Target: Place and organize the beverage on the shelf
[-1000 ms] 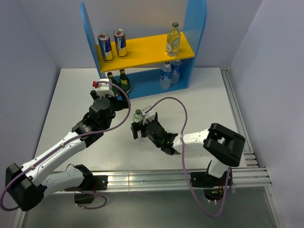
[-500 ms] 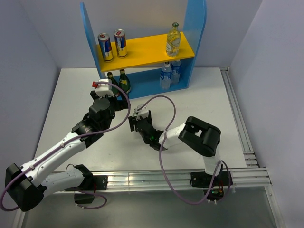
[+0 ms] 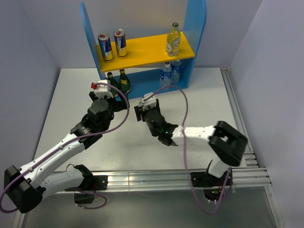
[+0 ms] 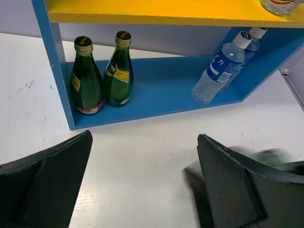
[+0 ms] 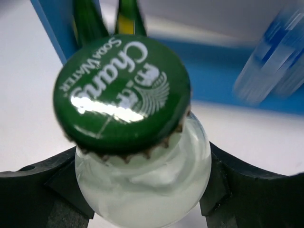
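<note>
Right tool clamped on a soda bottle, near side of the shelf

The shelf [image 3: 195,28] stood at the far edge of the tabletop [image 3: 209,104]. The left tool [image 4: 142,185] hung with its fingers wide apart, facing the bottom board. To its right, the right tool [image 3: 141,113] was closed on the body of the green-capped soda bottle [image 5: 142,190]. Two water bottles [image 3: 166,76] stood lower right, two dark green bottles [image 3: 124,80] lower left, a pale-green bottle [image 3: 173,40] upper right and two cans [image 3: 105,46] upper left.

Shelf [image 3: 195,28] at far edge of table [image 3: 204,104]. Upper board [image 3: 142,50]: cans [image 3: 105,46] left, soda-water bottle [image 3: 173,40] right. Bottom board [image 4: 161,90]: glass bottles [image 4: 102,71] left, water bottles [image 4: 218,69] right. Second soda-water bottle [image 5: 121,92] before shelf, clasped between fingers of right gripper [image 3: 145,111]. Left gripper [image 4: 145,137] to its left, before glass bottles.
</note>
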Controlling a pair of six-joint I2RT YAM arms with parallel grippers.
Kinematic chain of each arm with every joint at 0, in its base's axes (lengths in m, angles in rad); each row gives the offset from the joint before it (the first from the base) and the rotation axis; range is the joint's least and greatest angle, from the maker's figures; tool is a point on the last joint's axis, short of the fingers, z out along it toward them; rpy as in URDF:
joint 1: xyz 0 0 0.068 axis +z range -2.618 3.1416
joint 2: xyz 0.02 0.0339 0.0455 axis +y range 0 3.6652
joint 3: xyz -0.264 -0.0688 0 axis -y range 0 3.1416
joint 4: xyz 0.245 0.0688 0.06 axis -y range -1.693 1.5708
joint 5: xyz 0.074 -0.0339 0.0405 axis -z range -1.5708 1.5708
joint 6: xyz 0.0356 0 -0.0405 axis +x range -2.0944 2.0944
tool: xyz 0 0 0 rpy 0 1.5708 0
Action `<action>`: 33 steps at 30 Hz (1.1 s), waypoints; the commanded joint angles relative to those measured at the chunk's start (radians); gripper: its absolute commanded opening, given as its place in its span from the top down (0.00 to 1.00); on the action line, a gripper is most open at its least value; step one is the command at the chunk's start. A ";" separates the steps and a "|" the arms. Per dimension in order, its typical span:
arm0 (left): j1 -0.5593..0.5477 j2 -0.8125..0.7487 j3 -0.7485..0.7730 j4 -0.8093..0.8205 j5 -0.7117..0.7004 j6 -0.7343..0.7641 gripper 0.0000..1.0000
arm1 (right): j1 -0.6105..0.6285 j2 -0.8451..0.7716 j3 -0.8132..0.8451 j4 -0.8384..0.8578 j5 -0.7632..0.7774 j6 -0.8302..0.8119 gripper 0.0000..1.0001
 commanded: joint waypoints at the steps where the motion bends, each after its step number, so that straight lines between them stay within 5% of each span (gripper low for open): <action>1: -0.006 -0.021 -0.002 0.035 -0.018 0.011 0.01 | -0.011 -0.262 0.141 0.193 0.063 -0.167 1.00; 8: -0.003 -0.042 0.008 0.018 -0.011 0.003 0.01 | -0.168 -0.258 0.500 -0.125 -0.120 -0.175 1.00; 18: -0.005 -0.058 0.005 -0.001 -0.003 -0.011 0.01 | -0.408 0.121 1.202 -0.569 -0.348 -0.068 1.00; 33: -0.005 -0.059 -0.017 0.008 -0.009 -0.012 0.01 | -0.486 0.307 1.369 -0.646 -0.405 -0.019 1.00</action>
